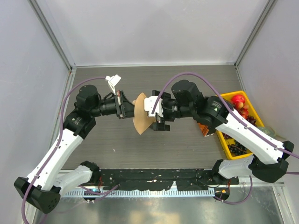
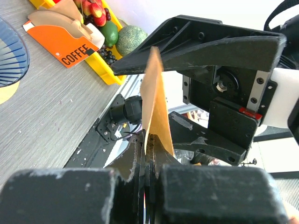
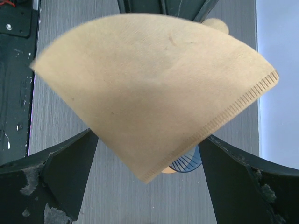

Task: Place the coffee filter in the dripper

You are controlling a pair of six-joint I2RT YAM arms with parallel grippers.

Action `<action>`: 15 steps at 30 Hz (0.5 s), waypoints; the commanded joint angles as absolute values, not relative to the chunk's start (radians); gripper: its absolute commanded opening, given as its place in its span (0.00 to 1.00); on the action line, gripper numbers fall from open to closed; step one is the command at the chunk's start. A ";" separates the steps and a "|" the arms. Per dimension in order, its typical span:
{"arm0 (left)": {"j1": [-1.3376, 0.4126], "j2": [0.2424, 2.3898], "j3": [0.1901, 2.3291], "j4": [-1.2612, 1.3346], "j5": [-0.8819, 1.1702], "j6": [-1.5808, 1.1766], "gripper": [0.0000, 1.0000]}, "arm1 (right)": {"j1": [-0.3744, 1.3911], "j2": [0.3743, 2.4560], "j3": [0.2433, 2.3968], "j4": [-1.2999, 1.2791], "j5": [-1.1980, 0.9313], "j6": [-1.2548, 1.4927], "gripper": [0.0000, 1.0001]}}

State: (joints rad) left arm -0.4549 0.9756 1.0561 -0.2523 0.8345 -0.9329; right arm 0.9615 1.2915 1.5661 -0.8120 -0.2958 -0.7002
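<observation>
My left gripper is shut on the edge of the coffee filter, a flat tan paper fan held upright above the table. Facing it from the right, my right gripper is open, one finger on each side of the filter and neither touching it. In the left wrist view its black fingers stand one above the other. The filter fills the right wrist view. The dripper, blue and ribbed with a wooden ring, shows only at its edge under the filter.
An orange COFFEE box lies beside a yellow bin of fruit at the right. A green melon sits in the bin. A small white bracket sits on my left gripper.
</observation>
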 commanded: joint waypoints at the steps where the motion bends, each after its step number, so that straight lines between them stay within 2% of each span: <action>1: -0.446 0.968 1.057 -0.186 0.873 -0.943 0.00 | 0.968 1.288 1.598 -0.856 -0.272 -0.738 0.95; 12: -0.442 0.977 1.055 -0.173 0.877 -0.968 0.00 | 0.969 1.315 1.618 -0.785 -0.255 -0.655 0.96; 15: -0.443 0.976 1.055 -0.192 0.870 -0.957 0.00 | 0.969 1.319 1.638 -0.779 -0.264 -0.635 1.00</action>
State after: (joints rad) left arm -0.4492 0.9798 1.0554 -0.2211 0.8566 -0.9627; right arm 0.9630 1.3106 1.5799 -0.8330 -0.2596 -0.6769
